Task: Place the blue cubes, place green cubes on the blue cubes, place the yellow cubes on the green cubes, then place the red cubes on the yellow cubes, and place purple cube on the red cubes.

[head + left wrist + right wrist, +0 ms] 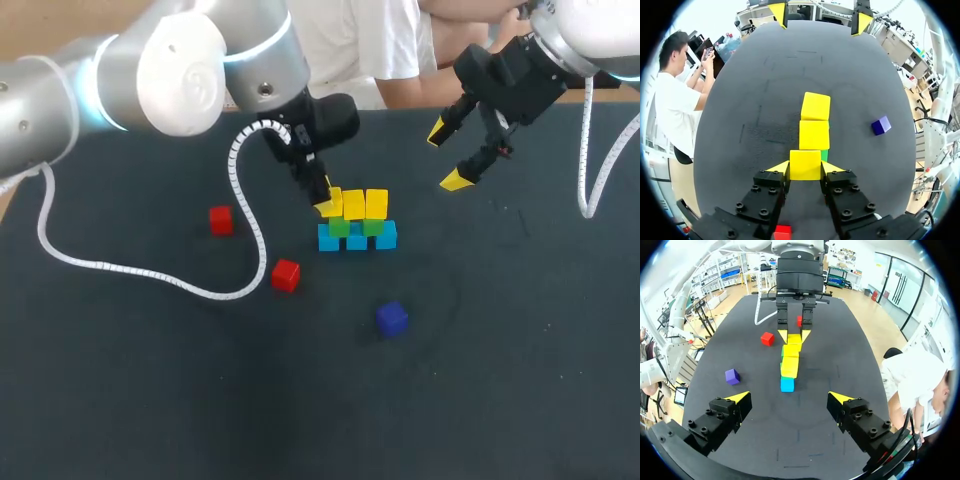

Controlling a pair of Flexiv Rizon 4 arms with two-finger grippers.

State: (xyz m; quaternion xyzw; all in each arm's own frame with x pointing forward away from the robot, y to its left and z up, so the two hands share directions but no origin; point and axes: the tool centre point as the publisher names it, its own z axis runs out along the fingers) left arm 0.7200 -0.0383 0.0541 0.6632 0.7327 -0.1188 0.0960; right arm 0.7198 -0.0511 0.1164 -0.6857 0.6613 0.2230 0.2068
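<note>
Closest to my left wrist camera is my left gripper (805,169), its yellow-tipped fingers pinching a small yellow cube (805,164) from both sides. Just ahead of it, two more yellow cubes (814,135) run in a line away from the fingers. A sliver of a green cube (825,155) shows beside and below the held one. A small red cube (783,232) lies on the table under the gripper's body.

From the head camera the held cube sits at the left end of the stack, level with the other two yellow ones and just beside the nearer. I cannot tell whether it rests on anything. Below them are two green cubes (340,228) on a row of light blue cubes (357,241), which stand on the dark table (500,350).

Left of the stack lies another red cube (221,220), well apart from it. A purple cube (392,318) sits alone, nearer the camera than the stack.

My right gripper (448,155) hangs above the table to the right of the stack, its fingers spread wide and holding nothing.
</note>
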